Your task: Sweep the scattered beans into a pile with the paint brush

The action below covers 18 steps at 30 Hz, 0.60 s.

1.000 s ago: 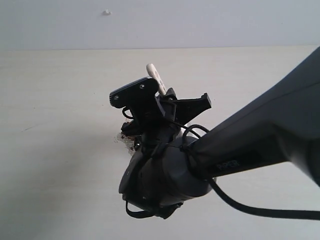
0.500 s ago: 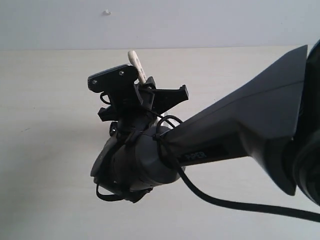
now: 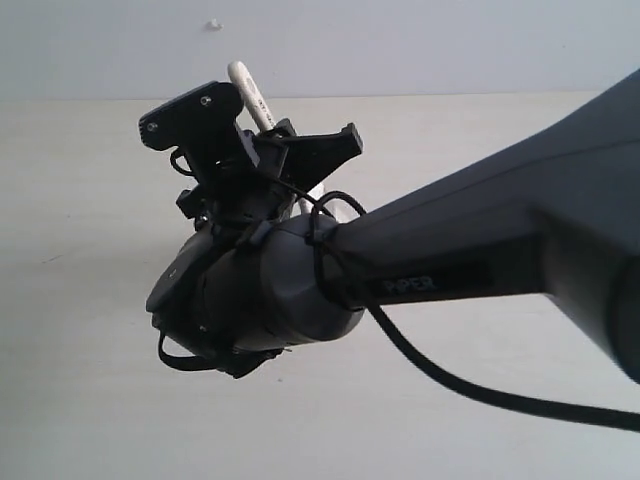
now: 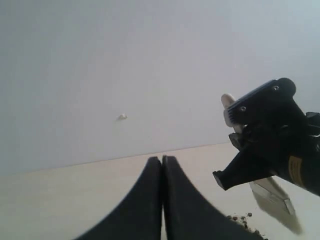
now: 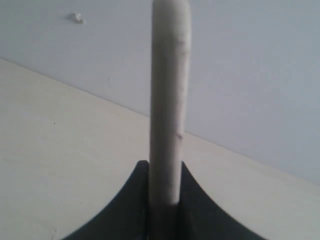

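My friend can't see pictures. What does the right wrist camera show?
The right tool grips the paint brush by its pale wooden handle, which runs up the middle of the picture. Behind it are a cream table and a grey wall.

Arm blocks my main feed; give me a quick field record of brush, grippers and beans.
brush: handle in right gripper, head toward table
right gripper: shut on brush
left gripper: shut, empty
beans: a few near brush head in left wrist view; arm hides them in exterior view
pile: cannot tell
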Each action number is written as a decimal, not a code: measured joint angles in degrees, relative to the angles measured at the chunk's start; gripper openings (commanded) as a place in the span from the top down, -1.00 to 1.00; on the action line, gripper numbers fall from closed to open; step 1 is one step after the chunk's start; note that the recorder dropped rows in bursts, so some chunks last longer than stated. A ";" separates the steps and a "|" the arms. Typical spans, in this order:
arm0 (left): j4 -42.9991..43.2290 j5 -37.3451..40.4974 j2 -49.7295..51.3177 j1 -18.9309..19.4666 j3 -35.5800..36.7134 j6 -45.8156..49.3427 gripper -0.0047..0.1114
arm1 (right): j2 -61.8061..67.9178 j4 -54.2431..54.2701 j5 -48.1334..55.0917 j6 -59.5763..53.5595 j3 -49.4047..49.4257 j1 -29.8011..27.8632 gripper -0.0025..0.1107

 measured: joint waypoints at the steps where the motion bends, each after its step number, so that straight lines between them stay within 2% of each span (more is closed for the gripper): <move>1: 0.00 0.00 0.00 0.00 0.00 0.00 0.92 | 0.14 -0.41 0.00 -0.99 0.00 -0.53 0.96; 8: 0.00 0.00 0.00 0.00 0.00 0.00 0.92 | 2.61 -2.20 -0.71 0.90 -0.04 -7.69 0.96; 13: 0.00 0.00 0.00 0.00 0.00 0.00 0.92 | 2.97 -2.51 -8.59 8.09 -0.04 -15.32 0.96; 18: 0.00 0.00 0.00 0.00 0.00 0.00 0.92 | 2.97 -2.51 -9.90 2.35 -0.04 -16.45 0.96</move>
